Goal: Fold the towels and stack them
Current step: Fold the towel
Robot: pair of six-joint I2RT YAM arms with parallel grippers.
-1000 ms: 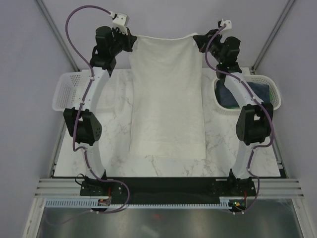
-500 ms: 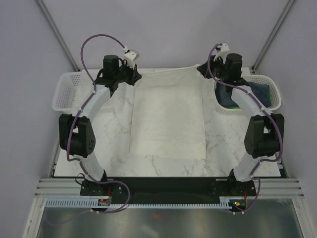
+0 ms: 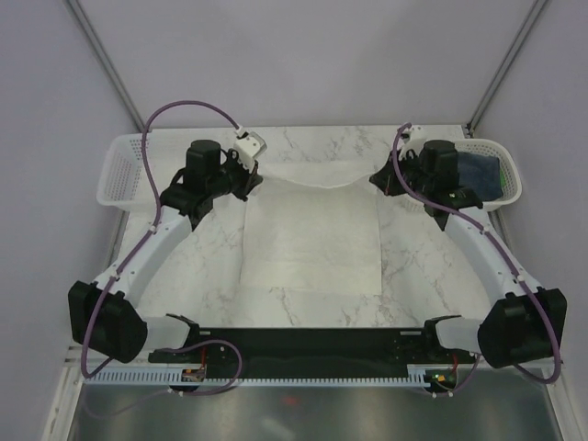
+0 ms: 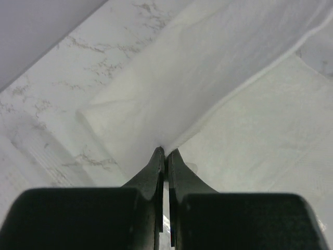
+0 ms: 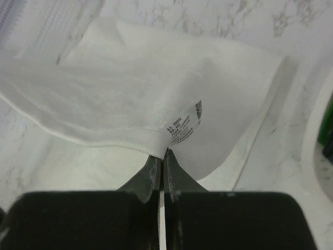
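Top external view: a cream-white towel (image 3: 312, 243) lies lengthwise on the middle of the marble-patterned bench (image 3: 418, 266), between the two arms. Its near part rests flat, the near edge just short of the black rail that carries the arm bases. The far part is doubled over: both arms hold one edge up above a layer of cloth that lies on the bench behind and below it. The held edge sags in a shallow curve between the two grips.

The left claw (image 3: 252, 178) is pinched tight on the left corner of that edge, and the right claw (image 3: 377, 178) is pinched tight on the right corner.

From the left wrist, the left claw (image 4: 165, 154) has its fingers pressed together with only a thin slit between them. The towel's hemmed edge (image 4: 182, 78) runs straight into the tips, and a flat layer of the same cloth lies beneath.

From the right wrist, the right claw (image 5: 162, 155) is likewise closed on the towel's ribbed hem, just below a small printed care label (image 5: 184, 125) sewn to the cloth.

A white mesh basket (image 3: 115, 170) sits at the far left of the bench. A second mesh basket (image 3: 511, 184) sits at the far right, and a navy-blue towel (image 3: 478, 171) lies bunched inside it, just behind the right wrist. A sliver of green shows at the right margin of the right wrist view, too little to identify.
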